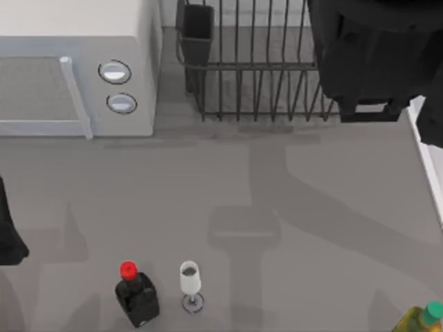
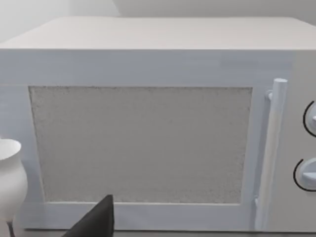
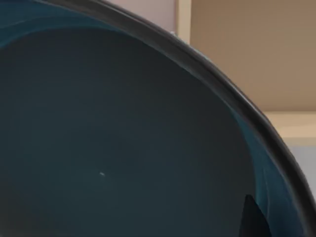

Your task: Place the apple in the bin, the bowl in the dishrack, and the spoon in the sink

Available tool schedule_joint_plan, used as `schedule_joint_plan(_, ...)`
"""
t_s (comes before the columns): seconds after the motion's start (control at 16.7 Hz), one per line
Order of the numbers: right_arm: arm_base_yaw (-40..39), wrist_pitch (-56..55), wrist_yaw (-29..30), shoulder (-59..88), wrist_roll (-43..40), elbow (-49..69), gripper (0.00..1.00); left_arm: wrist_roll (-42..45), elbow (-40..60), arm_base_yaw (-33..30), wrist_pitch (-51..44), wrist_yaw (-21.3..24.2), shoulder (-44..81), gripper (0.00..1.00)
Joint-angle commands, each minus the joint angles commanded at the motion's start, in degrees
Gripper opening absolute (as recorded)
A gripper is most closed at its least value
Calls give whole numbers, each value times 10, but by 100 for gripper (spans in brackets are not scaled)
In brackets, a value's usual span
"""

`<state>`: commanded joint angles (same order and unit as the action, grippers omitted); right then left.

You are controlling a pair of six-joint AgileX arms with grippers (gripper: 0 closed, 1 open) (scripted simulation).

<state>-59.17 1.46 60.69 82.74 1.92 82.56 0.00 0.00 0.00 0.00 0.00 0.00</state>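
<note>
Bowl (image 3: pixel 123 148) close up against the right wrist camera, apparently carried by the right arm above the dishrack (image 1: pixel 256 76) at the table's rear right. Cannot tell the grip. Risk: dropped off-centre, catching on the bars and tipping out. Left arm parked at left edge, facing the microwave (image 2: pixel 148 128).

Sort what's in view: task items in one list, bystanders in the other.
Task items: bowl, close under the right wrist camera; dishrack; sink, at the table's right edge.

Bystanders: microwave, red-capped black bottle, wine glass, green-capped bottle.
</note>
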Motion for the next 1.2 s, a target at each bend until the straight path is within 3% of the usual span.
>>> schedule_joint_plan(0.3,27,-55,-27,49,-1,-4,0,0,0,0,0,0,0,100)
schedule_joint_plan(0.9,188,-346,-185,291,-7,-47,0,0,0,0,0,0,0,100)
schedule_joint_plan(1.2,230,-416,-226,344,-9,-62,0,0,0,0,0,0,0,100)
